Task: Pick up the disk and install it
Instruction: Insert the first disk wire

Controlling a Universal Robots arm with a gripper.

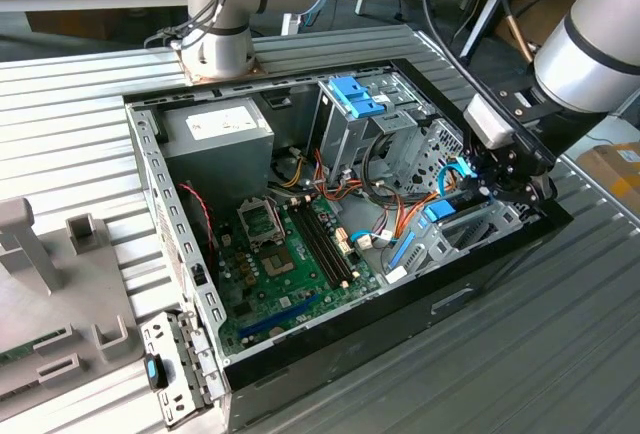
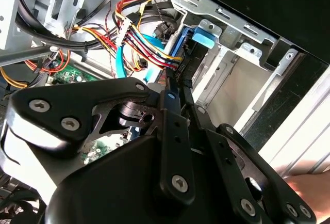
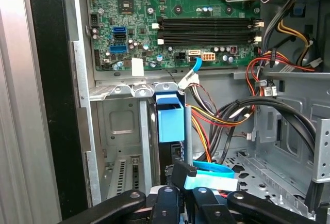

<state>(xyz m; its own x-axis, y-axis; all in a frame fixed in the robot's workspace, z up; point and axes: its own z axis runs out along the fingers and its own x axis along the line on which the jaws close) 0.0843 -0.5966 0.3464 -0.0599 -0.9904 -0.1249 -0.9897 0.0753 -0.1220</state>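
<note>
Hand is down at the computer case's right end — gripping the disk edge-on in its drive bay.

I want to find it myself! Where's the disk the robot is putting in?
Look in the open computer case, at the metal bay near the exterior view's right, right by the gripper. The disk stands on edge there. Its chunky bright blue frame end sets it apart from the thin blue cables beside it.

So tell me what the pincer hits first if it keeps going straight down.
Probably the disk, standing on edge in the drive bay directly ahead of the pincer. Depth is unclear; they may already touch.
</note>
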